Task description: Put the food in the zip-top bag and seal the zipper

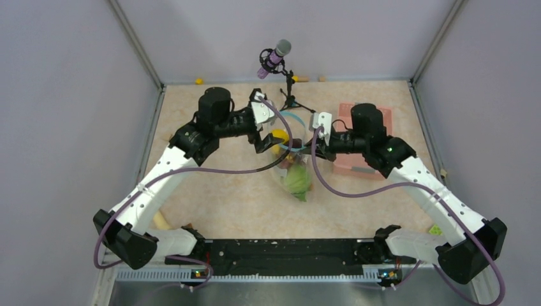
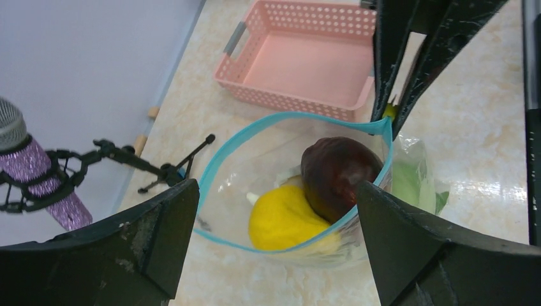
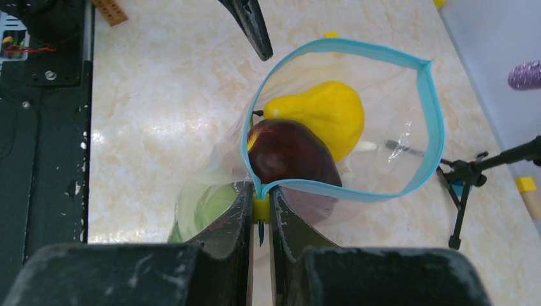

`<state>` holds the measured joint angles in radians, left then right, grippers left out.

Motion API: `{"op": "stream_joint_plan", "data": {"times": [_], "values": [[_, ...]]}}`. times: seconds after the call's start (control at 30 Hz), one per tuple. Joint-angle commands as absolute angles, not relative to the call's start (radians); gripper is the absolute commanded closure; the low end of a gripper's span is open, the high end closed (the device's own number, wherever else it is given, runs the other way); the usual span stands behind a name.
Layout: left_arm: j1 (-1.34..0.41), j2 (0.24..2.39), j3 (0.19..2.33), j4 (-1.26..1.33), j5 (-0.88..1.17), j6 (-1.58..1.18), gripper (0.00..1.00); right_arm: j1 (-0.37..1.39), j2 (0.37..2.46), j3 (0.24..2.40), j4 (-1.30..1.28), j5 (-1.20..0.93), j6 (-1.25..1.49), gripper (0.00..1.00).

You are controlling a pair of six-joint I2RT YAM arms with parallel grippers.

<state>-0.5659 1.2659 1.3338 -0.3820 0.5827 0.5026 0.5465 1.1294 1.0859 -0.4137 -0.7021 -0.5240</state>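
Pinching the zipper at its end, the right gripper holds the zip-top bag mouth-up just beside the pink basket, evidently so the food lies contained, while the left gripper, spread, hovers over it.

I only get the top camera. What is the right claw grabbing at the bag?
Observer: The right gripper is shut on a small yellow tab at one end of the bag's blue strip.
Operator: Is the bag zipped?
Observer: No. The blue strip makes a wide open loop.
Operator: What about the left claw?
Observer: The left gripper is open, its fingers far apart near the mouth, holding nothing.
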Motion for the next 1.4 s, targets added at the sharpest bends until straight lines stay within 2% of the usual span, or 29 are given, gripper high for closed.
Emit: {"op": "stream_joint_plan", "data": {"times": [0.0,0.47,0.6,0.67,0.73,0.9,0.97,1.07,1.17,1.2,1.23,1.3,1.37], "values": [[-0.597,1.273,1.411,-0.429,0.775,0.629,0.02,0.54,1.111,1.219,-0.451,-0.86,-0.661,1.0],[-0.677,1.496,1.558,-0.609,0.795,0.663,0.02,0.541,1.074,1.182,-0.467,-0.812,-0.644,1.0],[-0.68,1.551,1.601,-0.682,0.798,0.681,0.08,0.54,1.051,1.158,-0.468,-0.753,-0.63,1.0],[-0.681,1.569,1.617,-0.714,0.796,0.686,0.19,0.54,1.038,1.146,-0.471,-0.71,-0.629,1.0],[-0.682,1.582,1.624,-0.737,0.801,0.69,0.33,0.541,1.028,1.131,-0.47,-0.694,-0.629,1.0],[-0.689,1.607,1.637,-0.77,0.808,0.675,0.78,0.541,1.025,1.12,-0.462,-0.692,-0.609,1.0],[-0.689,1.607,1.639,-0.774,0.813,0.669,0.9,0.541,1.027,1.111,-0.46,-0.678,-0.606,1.0],[-0.689,1.599,1.635,-0.762,0.816,0.647,1.0,0.541,1.024,1.103,-0.456,-0.666,-0.597,1.0],[-0.689,1.579,1.621,-0.7,0.776,0.557,1.0,0.541,1.012,1.082,-0.411,-0.613,-0.543,0.87],[-0.689,1.569,1.609,-0.667,0.745,0.518,1.0,0.54,1.001,1.069,-0.384,-0.585,-0.51,0.78],[-0.689,1.559,1.587,-0.624,0.713,0.473,1.0,0.54,0.989,1.052,-0.347,-0.547,-0.455,0.65],[-0.689,1.534,1.553,-0.537,0.634,0.379,1.0,0.54,0.96,1.008,-0.271,-0.469,-0.352,0.51],[-0.689,1.518,1.53,-0.472,0.56,0.315,1.0,0.54,0.924,0.954,-0.209,-0.413,-0.273,0.45]]}}
